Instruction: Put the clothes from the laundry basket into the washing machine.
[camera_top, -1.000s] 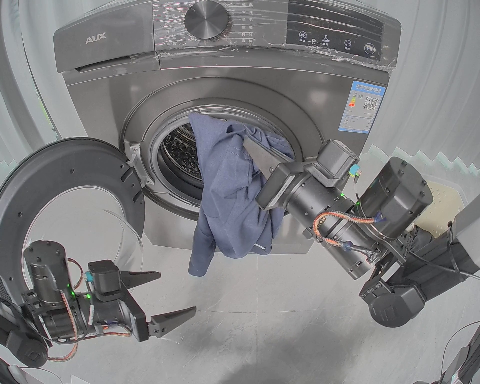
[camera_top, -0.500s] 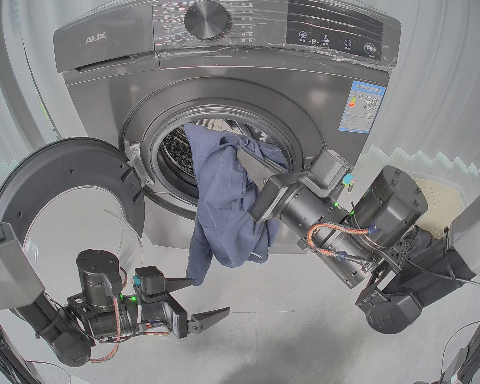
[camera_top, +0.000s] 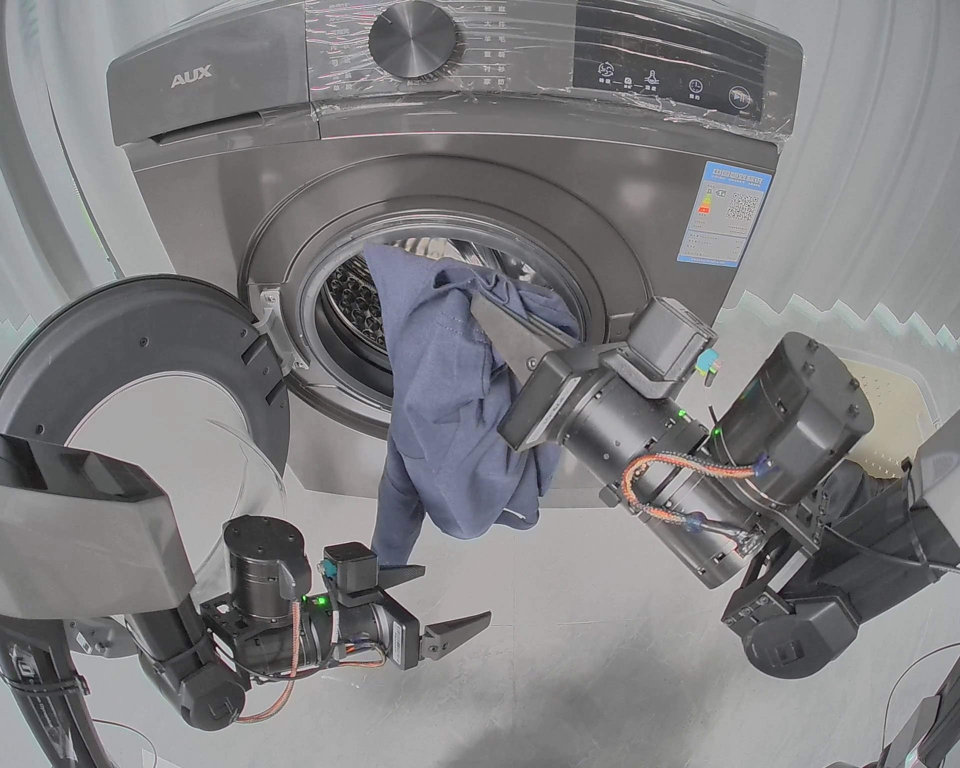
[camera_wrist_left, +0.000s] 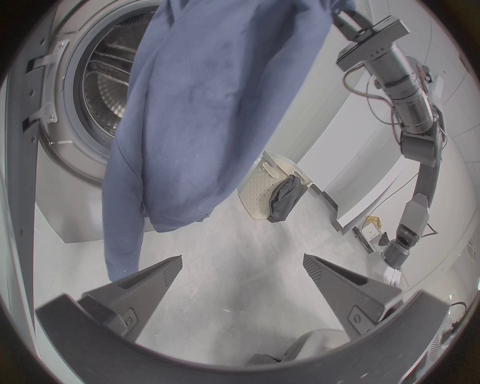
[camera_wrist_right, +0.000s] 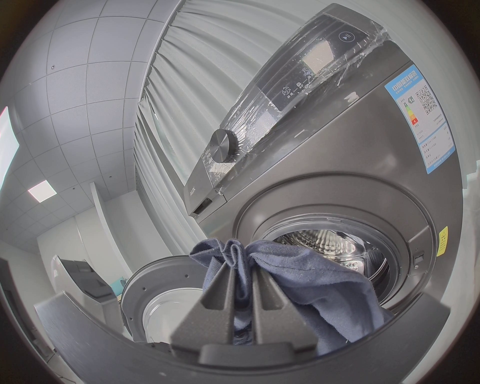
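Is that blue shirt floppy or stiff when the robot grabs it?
Probably floppy: the blue shirt droops in folds from the right gripper, one sleeve dangling low. Likely light, since one pinch holds it all. It may catch on the washing machine rim when pushed.

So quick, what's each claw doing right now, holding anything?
Left claw: open, empty.
Right claw: closed on the blue garment.

brand lettering (camera_top: 190, 76) on washing machine (camera_top: 200, 215) drawer (camera_top: 255, 55), blue qr-code label (camera_top: 724, 213) on its front, icons (camera_top: 650, 80) on control panel (camera_top: 690, 40)
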